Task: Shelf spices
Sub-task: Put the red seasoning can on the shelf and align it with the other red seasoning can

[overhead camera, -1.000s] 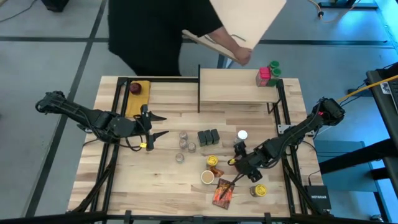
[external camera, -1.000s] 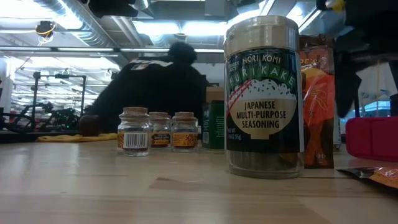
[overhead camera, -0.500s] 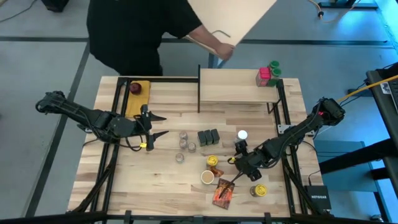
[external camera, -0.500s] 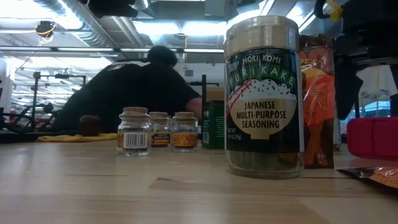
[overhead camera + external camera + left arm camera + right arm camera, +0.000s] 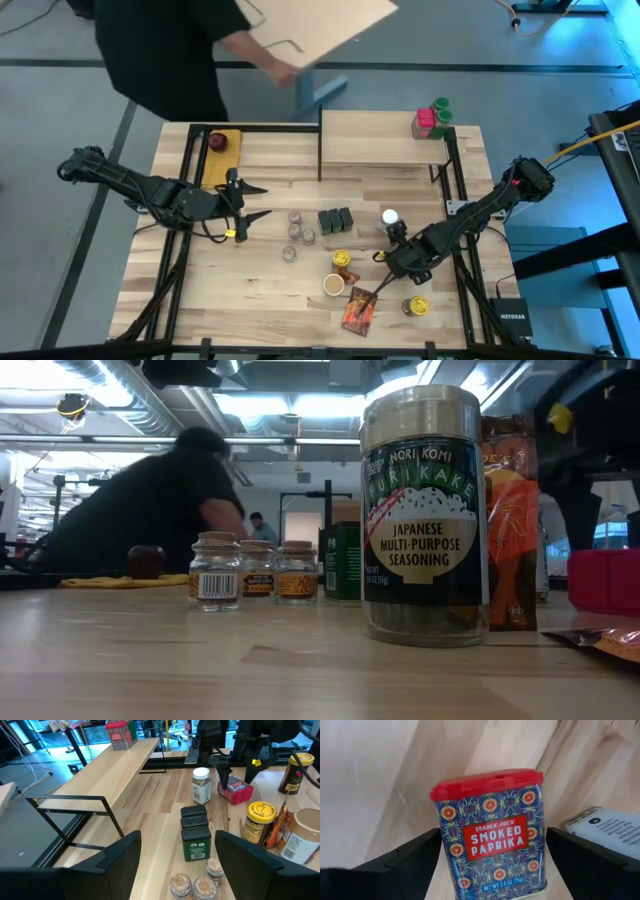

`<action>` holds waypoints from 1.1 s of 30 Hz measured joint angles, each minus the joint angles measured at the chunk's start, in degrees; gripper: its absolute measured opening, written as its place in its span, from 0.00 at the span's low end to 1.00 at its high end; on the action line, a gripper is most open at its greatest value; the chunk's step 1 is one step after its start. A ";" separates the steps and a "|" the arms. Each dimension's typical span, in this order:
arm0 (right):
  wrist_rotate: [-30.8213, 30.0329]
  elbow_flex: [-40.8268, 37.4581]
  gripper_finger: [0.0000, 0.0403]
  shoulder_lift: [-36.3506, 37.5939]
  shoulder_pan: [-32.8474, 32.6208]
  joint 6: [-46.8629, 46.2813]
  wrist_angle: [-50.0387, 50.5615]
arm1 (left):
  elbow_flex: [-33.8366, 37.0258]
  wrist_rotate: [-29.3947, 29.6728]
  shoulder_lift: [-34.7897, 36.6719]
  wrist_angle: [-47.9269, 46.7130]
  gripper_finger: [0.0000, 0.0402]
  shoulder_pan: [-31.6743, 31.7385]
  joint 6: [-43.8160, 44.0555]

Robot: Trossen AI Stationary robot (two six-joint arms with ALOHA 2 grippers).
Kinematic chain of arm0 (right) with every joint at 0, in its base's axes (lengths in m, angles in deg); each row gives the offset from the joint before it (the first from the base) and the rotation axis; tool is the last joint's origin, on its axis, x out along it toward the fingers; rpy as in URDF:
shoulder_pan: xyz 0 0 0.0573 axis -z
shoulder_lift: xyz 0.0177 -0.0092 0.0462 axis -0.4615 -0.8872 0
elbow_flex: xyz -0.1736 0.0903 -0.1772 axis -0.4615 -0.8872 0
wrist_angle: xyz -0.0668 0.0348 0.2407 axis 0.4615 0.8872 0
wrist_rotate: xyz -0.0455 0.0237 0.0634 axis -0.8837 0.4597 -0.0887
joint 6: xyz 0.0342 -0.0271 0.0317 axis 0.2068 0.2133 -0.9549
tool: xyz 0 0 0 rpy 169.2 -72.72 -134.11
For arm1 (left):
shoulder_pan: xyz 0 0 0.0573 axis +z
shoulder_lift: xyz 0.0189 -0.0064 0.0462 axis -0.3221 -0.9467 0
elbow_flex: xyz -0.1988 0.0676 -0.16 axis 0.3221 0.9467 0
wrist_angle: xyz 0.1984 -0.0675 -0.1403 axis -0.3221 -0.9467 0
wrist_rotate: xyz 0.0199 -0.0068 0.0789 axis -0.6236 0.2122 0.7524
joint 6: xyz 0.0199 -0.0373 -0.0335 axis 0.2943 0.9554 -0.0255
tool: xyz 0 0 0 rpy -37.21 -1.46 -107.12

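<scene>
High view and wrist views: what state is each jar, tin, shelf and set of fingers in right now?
Pale wood shelf on black frame: standing, mostly bare.
Red-lidded patterned paprika tin: lying flat, lid shut, ungripped.
Tan-lidded glass furikake jar: upright, lid on.
Three dark rectangular tins: upright, in a row.
White-lidded glass jar: upright, lid on.
Right gripper: fingers open either side of the paprika tin.
Left gripper: fingers open, empty.

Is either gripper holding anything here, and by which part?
Nothing is held. The right gripper stands open around the smoked paprika tin; the left gripper waits open.
</scene>
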 joint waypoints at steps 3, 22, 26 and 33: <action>0.22 -1.37 0.91 -0.33 0.00 1.11 -0.96 | 0.00 0.00 0.00 -0.01 0.62 0.00 0.00; -0.60 -1.11 0.73 -5.16 0.10 -10.77 -8.10 | 0.00 0.00 0.00 -0.12 0.62 0.00 0.01; -2.55 1.38 0.73 -5.29 0.83 -17.88 -9.27 | 0.00 0.00 0.00 -0.17 0.62 0.00 0.01; -2.05 6.96 0.73 -5.11 -0.40 -21.63 -9.63 | 0.00 0.00 0.00 -0.12 0.62 0.00 0.46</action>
